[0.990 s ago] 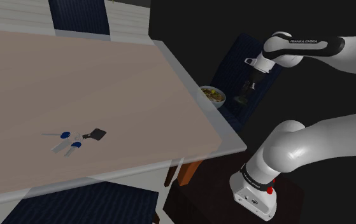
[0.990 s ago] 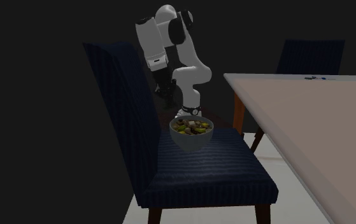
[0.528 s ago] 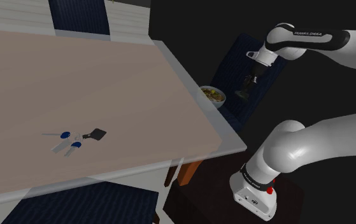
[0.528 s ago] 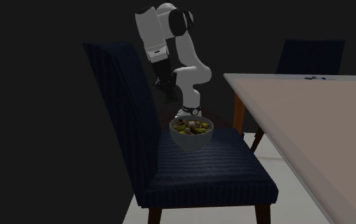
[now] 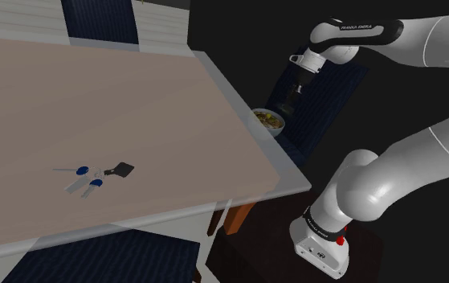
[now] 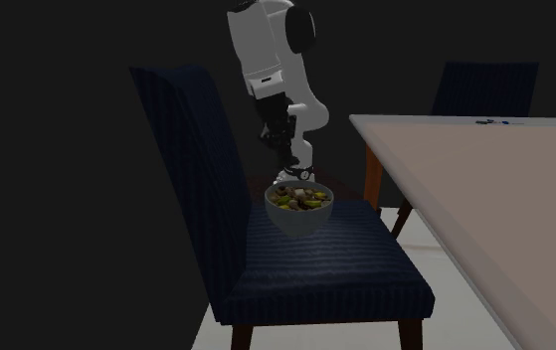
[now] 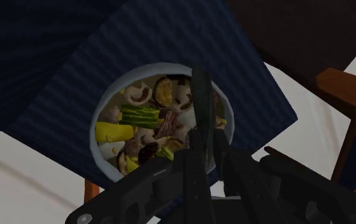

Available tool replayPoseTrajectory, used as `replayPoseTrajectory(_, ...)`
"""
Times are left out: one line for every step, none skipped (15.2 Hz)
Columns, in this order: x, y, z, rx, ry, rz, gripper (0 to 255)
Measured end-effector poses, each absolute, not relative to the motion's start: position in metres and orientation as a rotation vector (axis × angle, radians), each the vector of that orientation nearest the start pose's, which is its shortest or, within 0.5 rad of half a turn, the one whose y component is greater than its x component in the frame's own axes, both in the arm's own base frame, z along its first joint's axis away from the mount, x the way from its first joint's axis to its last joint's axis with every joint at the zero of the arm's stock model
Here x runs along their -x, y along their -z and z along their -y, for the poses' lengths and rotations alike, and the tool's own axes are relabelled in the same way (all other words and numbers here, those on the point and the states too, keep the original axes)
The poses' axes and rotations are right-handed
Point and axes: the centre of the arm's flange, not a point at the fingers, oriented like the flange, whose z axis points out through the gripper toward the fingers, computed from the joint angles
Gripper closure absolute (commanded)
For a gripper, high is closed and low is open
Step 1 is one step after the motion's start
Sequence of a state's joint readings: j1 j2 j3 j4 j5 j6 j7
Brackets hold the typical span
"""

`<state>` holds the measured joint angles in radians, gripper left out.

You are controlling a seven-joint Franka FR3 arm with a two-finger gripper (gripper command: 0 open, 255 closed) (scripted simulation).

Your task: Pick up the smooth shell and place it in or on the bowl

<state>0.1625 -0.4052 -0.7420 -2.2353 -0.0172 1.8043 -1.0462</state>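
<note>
Wrist view: the gripper (image 7: 203,145) covers the near stretch of the bowl (image 7: 101,127) rim. The shell (image 7: 199,95) it pinches sits edge-on, just a dark sliver, so can't read its shape. Shoulder view: the arm (image 5: 423,32) runs off at 3 o'clock, the table (image 5: 134,88) edge hides the bowl's 9 o'clock side, and the little blue-and-black bits (image 5: 92,174) are too tiny to name. Second exterior view: arm clipped at 12 o'clock, chair (image 6: 315,263) legs clipped at 6 o'clock
</note>
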Motion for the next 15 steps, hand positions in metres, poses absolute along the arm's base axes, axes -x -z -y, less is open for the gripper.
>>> replayPoseTrajectory(-0.373, -0.483, 0.262, 2.772, 0.134, 0.753, 255)
replayPoseTrajectory(-0.387, -0.484, 0.259, 2.773, 0.135, 0.753, 255)
replayPoseTrajectory(-0.399, -0.48, 0.258, 2.773, 0.135, 0.753, 255)
replayPoseTrajectory(-0.405, -0.478, 0.257, 2.773, 0.135, 0.753, 255)
replayPoseTrajectory(-0.408, -0.476, 0.256, 2.773, 0.135, 0.754, 255)
replayPoseTrajectory(-0.409, -0.472, 0.257, 2.773, 0.135, 0.753, 255)
replayPoseTrajectory(-0.411, -0.467, 0.257, 2.773, 0.135, 0.753, 255)
replayPoseTrajectory(-0.41, -0.462, 0.256, 2.773, 0.135, 0.753, 255)
replayPoseTrajectory(-0.41, -0.456, 0.257, 2.773, 0.135, 0.753, 255)
replayPoseTrajectory(-0.41, -0.45, 0.256, 2.773, 0.135, 0.753, 255)
replayPoseTrajectory(-0.411, -0.445, 0.255, 2.773, 0.136, 0.753, 255)
replayPoseTrajectory(-0.41, -0.441, 0.255, 2.773, 0.136, 0.754, 255)
replayPoseTrajectory(-0.412, -0.436, 0.255, 2.774, 0.138, 0.754, 255)
replayPoseTrajectory(-0.412, -0.433, 0.256, 2.774, 0.143, 0.756, 255)
replayPoseTrajectory(-0.413, -0.428, 0.255, 2.774, 0.145, 0.757, 255)
